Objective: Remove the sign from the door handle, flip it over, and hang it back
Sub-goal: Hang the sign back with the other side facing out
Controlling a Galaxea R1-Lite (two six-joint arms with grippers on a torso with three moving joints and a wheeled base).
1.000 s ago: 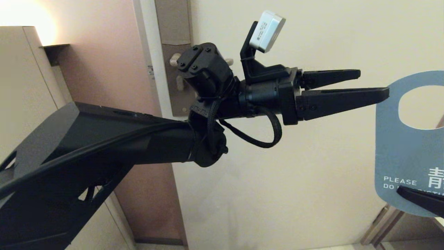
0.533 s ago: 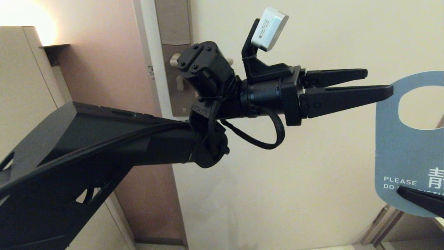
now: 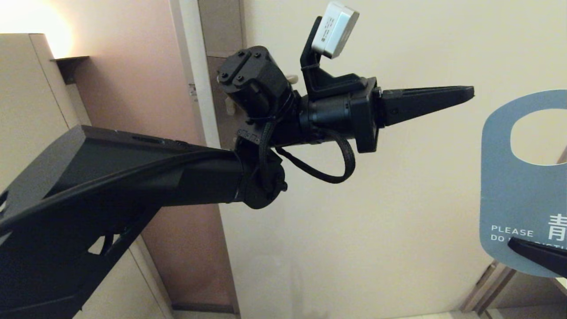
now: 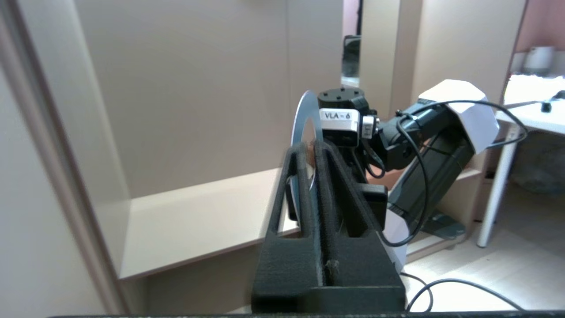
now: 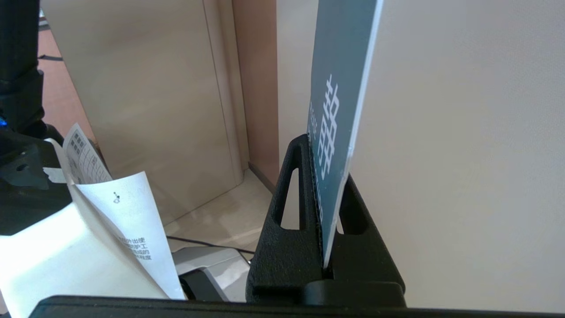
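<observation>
I am holding the sign up in front of the door with my right hand; its fingers are clamping the card's lower end, blue face toward the head camera. My left hand is reaching across from the left, fingers closed together with nothing between them, its tip near the sign's upper edge but not touching it. The door handle is sitting mostly hidden behind my left wrist.
</observation>
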